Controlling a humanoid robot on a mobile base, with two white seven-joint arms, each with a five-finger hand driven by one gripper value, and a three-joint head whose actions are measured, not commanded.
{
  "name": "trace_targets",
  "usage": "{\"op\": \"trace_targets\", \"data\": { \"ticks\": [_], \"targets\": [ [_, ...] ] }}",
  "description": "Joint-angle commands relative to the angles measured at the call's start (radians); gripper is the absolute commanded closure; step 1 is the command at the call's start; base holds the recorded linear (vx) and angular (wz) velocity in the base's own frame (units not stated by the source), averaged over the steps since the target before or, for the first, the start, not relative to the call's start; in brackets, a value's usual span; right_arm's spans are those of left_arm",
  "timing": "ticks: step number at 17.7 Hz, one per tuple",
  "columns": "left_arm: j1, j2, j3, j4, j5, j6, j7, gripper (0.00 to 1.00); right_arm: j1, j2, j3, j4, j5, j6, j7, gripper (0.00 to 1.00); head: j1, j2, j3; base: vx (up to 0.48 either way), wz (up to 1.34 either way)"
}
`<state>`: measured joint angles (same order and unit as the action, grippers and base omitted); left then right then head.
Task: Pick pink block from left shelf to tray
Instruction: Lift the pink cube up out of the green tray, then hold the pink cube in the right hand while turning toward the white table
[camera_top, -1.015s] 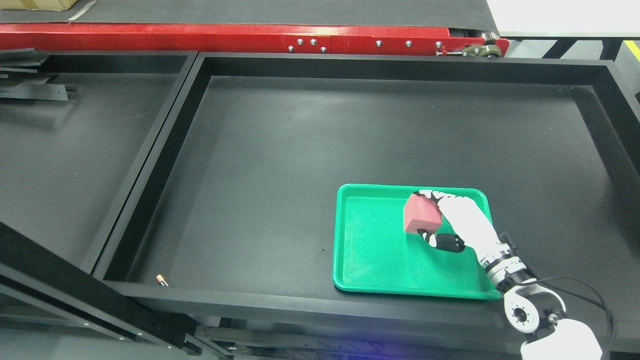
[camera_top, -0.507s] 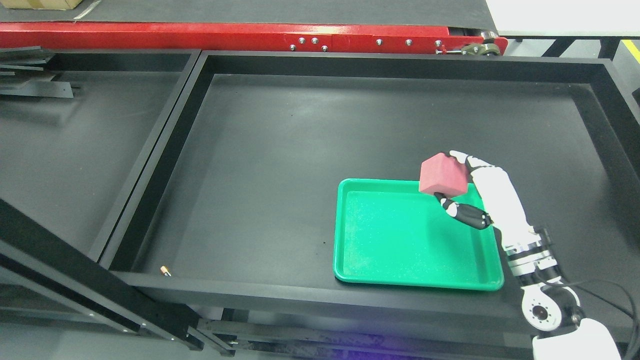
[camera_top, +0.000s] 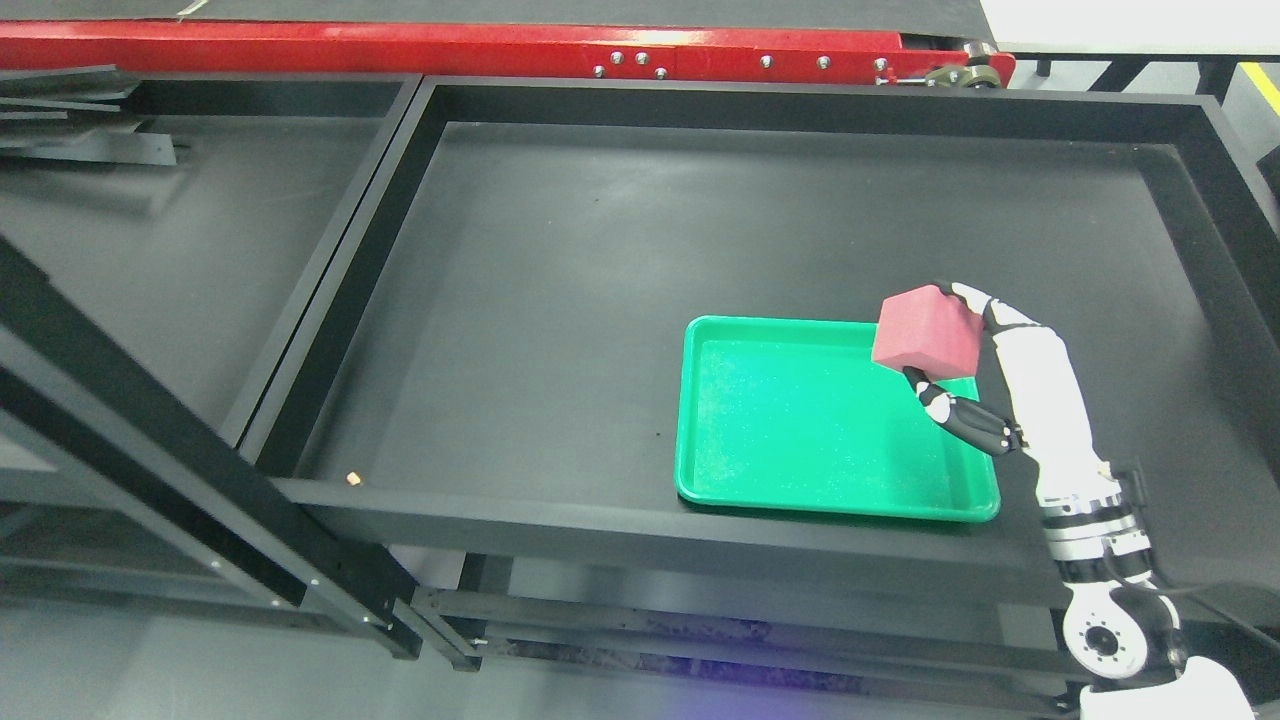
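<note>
Gripping the pink block (camera_top: 925, 330) between thumb and curled fingers (camera_top: 965, 418), the right hand (camera_top: 985, 375) held it lifted over the far right corner of the green tray (camera_top: 800, 500). That tray sat on the black shelf (camera_top: 600, 300), near its front edge; a small orange bit (camera_top: 351, 479) lay at the shelf's front left.

The right hand (camera_top: 960, 350) reaches up from lower right, fingers curled in a grasp.
</note>
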<state>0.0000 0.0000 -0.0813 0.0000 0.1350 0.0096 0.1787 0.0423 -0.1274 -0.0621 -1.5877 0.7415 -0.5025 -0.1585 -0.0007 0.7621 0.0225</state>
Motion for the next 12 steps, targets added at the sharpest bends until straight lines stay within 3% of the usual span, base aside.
{"op": "trace_targets", "data": {
  "ticks": [1,12],
  "targets": [
    [-0.029,0.017,0.0,-0.017,0.0,0.0,0.001,0.0,0.024,0.005,-0.053,-0.043,-0.036,-0.01,-0.012,0.96,0.0,0.0,0.0,-0.129,0.12],
    [-0.031,0.017,0.0,-0.017,0.0,0.0,0.001,0.0,0.047,0.005,-0.05,-0.044,-0.053,-0.041,-0.01,0.96,0.0,0.0,0.0,-0.131,0.48]
  ]
}}
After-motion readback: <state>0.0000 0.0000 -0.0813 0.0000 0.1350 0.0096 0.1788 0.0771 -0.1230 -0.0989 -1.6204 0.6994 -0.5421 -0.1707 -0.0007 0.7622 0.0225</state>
